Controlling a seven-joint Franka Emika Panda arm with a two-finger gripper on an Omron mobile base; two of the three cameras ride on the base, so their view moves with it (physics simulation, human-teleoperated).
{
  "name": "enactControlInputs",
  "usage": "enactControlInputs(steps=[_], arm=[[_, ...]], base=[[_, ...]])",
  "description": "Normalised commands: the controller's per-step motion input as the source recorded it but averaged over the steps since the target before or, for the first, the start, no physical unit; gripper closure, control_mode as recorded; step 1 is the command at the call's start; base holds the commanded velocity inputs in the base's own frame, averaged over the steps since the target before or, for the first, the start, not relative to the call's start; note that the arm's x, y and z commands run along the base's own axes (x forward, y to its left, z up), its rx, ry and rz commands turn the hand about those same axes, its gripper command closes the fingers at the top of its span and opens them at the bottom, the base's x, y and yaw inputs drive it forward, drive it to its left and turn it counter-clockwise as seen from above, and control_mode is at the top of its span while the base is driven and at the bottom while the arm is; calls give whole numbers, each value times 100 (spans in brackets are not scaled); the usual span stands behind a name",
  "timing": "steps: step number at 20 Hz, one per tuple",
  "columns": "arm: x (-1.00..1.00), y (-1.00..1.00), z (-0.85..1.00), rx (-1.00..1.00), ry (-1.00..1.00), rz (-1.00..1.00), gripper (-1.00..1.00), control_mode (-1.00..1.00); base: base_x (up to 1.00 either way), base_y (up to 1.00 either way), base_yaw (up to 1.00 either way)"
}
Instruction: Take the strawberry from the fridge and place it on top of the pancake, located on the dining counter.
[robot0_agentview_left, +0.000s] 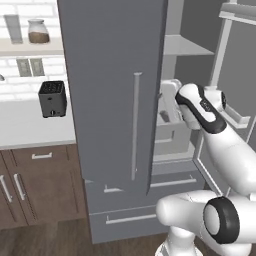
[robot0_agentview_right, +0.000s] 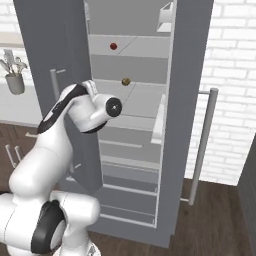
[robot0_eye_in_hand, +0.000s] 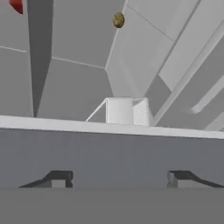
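Hand view gives me the hand (robot0_eye_in_hand: 118, 177) with its two dark fingertips (robot0_eye_in_hand: 59, 177) set well apart and nothing between them, so I read it as open and holding nothing. Beyond the tips I see the pale-rimmed edge of the fridge's left door. Far above the hand and off to one side, at the corner of this view, sits the strawberry (robot0_eye_in_hand: 16, 5), partly cut off by the frame. A small brownish ball (robot0_eye_in_hand: 118, 20) lies on the shelf between the hand and the strawberry's level, well clear of the fingers. From the right base view I see the strawberry (robot0_agentview_right: 113, 46) on an upper shelf, the ball (robot0_agentview_right: 126, 81) one shelf lower, and my arm reaching into the open fridge (robot0_agentview_right: 190, 60) below both. Left base view shows a black toaster (robot0_agentview_left: 52, 98) on the bench (robot0_agentview_left: 30, 125), far from the hand.
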Motion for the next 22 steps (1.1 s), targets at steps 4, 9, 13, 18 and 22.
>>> enactControlInputs(steps=[4,9,13,18,22], arm=[[-47,100,-18,-1,0,25,-100,-100],[-29,100,-23,-2,0,20,-100,-100],[-16,100,-29,-1,0,15,-100,-100],[-14,100,-38,-1,0,14,-100,-100],[-12,100,-43,0,0,15,-100,-100]], base=[[0,0,0],[0,0,0],[0,0,0],[0,0,0],[0,0,0]])
